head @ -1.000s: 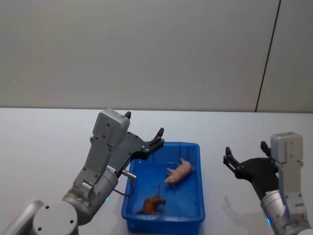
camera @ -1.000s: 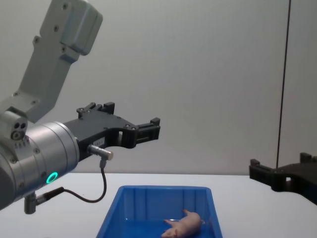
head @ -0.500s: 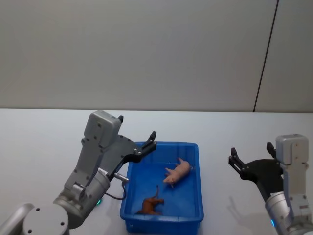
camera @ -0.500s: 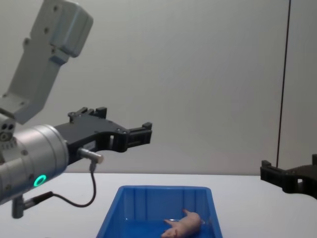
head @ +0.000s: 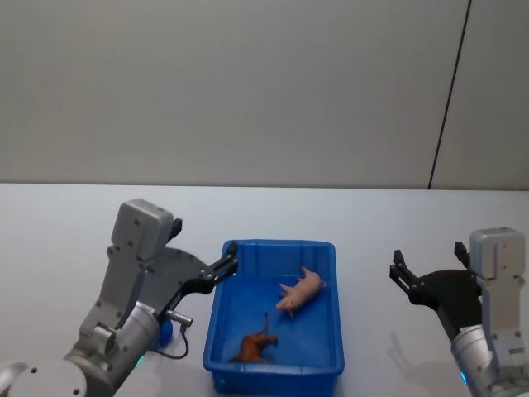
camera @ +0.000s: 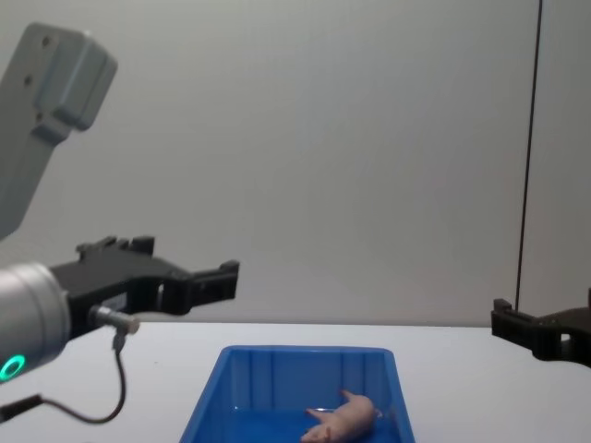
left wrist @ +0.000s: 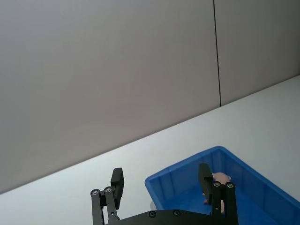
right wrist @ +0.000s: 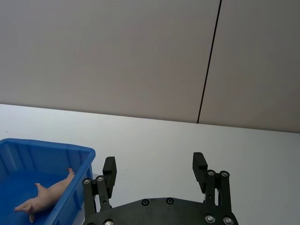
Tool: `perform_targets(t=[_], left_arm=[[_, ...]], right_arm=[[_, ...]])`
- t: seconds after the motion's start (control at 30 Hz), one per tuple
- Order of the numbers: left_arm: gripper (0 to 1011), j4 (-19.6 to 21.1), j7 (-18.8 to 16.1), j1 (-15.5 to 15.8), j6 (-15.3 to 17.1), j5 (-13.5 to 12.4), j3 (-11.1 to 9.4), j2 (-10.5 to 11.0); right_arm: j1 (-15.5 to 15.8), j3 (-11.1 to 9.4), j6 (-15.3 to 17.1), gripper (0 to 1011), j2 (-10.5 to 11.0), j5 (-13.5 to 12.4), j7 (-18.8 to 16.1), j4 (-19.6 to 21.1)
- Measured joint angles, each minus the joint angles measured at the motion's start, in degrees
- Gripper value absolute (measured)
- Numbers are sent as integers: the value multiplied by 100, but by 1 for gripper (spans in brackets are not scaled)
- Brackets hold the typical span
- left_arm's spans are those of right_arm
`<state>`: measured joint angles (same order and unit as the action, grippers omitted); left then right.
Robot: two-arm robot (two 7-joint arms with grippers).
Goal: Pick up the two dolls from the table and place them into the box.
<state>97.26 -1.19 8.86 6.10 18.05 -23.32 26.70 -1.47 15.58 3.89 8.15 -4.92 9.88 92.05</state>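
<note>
Smooth pink doll (head: 301,290) and brown doll (head: 256,346) lay in the glossy blue box (head: 281,245) beside the left gripper (head: 228,260), spread wide, empty. Well apart hovered the right gripper (right wrist: 154,163), likewise gaping, holding nothing.

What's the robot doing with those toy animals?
The job looks done: the pink pig doll and the brown doll both lie inside the blue box. The left tool hangs open and empty beside the box's left side, and the right tool hangs open and empty over the table on the right.

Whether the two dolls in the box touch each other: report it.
Apart. Head view shows bare floor of the box between pink doll and brown doll.
</note>
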Motion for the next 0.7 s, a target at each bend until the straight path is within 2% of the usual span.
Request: perform_targets(t=[0.4,0.7], left_arm=[[1001,-143,-114,-250,100,423,102,156],[1001,-297,-185,-380,248,587,159,234]], right_arm=[[7,-7,1,1001,6,-3,13,7],[12,-7,0,1001,9,-3,18,12]])
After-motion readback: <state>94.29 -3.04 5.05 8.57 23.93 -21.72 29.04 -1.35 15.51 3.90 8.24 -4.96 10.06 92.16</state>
